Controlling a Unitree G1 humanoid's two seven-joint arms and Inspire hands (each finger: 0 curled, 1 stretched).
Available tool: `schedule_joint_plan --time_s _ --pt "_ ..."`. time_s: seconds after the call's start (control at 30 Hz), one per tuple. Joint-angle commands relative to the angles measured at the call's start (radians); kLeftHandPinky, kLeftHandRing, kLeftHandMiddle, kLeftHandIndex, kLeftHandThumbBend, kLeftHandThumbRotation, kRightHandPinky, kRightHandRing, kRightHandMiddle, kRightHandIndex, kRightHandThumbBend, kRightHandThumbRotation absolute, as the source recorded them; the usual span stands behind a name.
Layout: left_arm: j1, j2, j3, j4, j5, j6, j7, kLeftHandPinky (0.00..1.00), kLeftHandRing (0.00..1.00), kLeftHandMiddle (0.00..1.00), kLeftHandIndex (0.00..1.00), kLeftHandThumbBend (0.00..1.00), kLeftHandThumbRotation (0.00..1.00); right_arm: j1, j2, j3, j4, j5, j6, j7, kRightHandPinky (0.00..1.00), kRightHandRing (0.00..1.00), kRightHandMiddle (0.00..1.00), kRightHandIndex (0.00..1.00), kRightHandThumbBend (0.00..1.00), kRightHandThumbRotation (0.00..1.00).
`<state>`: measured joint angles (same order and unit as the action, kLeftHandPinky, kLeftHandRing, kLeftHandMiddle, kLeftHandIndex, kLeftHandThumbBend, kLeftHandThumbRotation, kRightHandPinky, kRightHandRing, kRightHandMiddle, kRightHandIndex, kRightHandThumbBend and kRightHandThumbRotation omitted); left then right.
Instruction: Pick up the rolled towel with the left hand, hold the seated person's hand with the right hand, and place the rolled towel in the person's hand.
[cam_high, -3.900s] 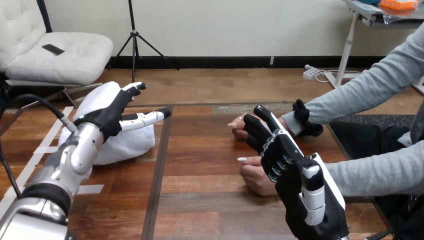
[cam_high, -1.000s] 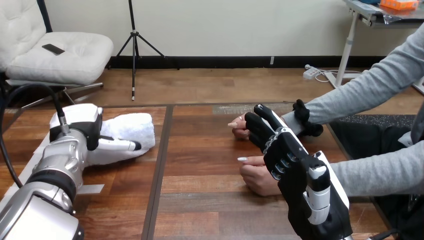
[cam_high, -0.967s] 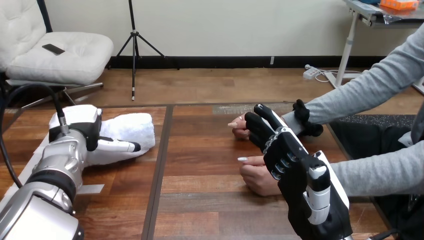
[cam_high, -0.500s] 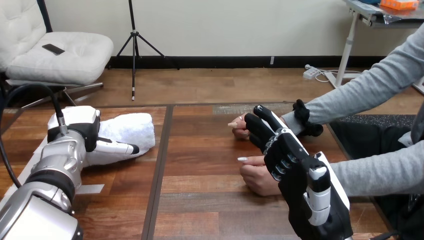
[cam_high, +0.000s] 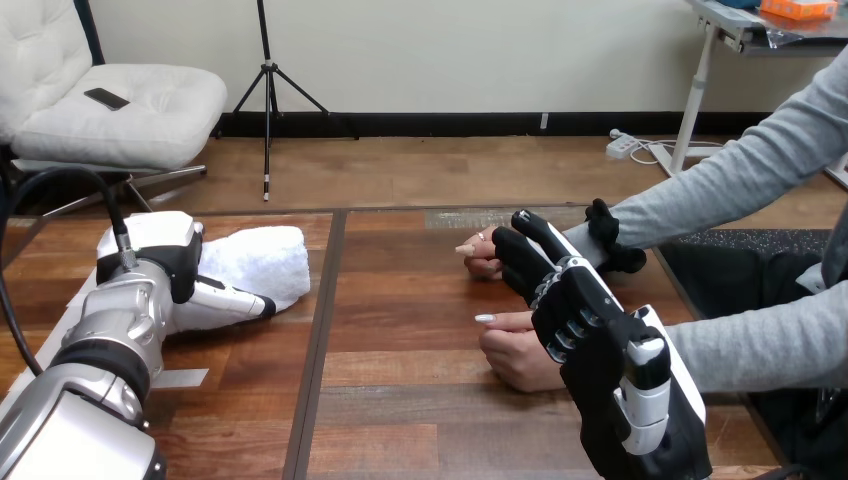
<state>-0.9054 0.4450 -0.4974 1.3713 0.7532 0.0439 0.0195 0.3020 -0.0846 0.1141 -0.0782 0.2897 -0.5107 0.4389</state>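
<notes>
The white rolled towel (cam_high: 262, 262) lies on the wooden table (cam_high: 400, 400) at the left. My left hand (cam_high: 160, 262) sits down over its left end, and its thumb (cam_high: 232, 300) is pressed along the towel's near side. At the right, the person's two hands rest on the table: a far hand (cam_high: 480, 260) and a near hand (cam_high: 512, 352). My right hand (cam_high: 585, 325) is open with straight fingers. In the picture it overlaps the back of the near hand, and its fingertips (cam_high: 518, 240) appear beside the far hand. I cannot tell whether it touches either.
The person's grey-sleeved arms (cam_high: 740, 345) come in from the right edge. A dark seam (cam_high: 318, 340) runs down the table between the towel and the person's hands. White tape strips (cam_high: 180, 378) mark the left part.
Since 3.9 s ago my left hand has come down from above the towel onto it. In the last second its thumb has sunk a little along the towel. The right hand has barely shifted.
</notes>
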Motion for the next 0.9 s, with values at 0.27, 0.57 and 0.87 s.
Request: schedule_joint_plan --time_s 0.27,0.57,0.87 --pt "-0.100 0.008 -0.009 -0.010 0.004 0.020 -0.022 0.95 0.97 0.97 0.94 1.00 0.60 -0.028 -0.006 -0.006 -0.071 0.046 0.016 0.015 1.00 0.96 0.92 0.93 1.00 1.00" --pt "-0.101 0.010 -0.015 -0.009 0.010 0.018 -0.023 0.96 0.97 0.98 0.95 1.00 0.60 -0.026 -0.004 -0.006 -0.076 0.056 0.017 0.025 1.00 0.96 0.92 0.93 1.00 1.00" --pt "-0.101 0.007 -0.012 -0.010 0.007 0.019 -0.016 0.95 0.96 0.96 0.94 1.00 0.56 -0.023 0.000 -0.007 -0.084 0.054 0.020 0.025 1.00 0.96 0.92 0.93 1.00 1.00"
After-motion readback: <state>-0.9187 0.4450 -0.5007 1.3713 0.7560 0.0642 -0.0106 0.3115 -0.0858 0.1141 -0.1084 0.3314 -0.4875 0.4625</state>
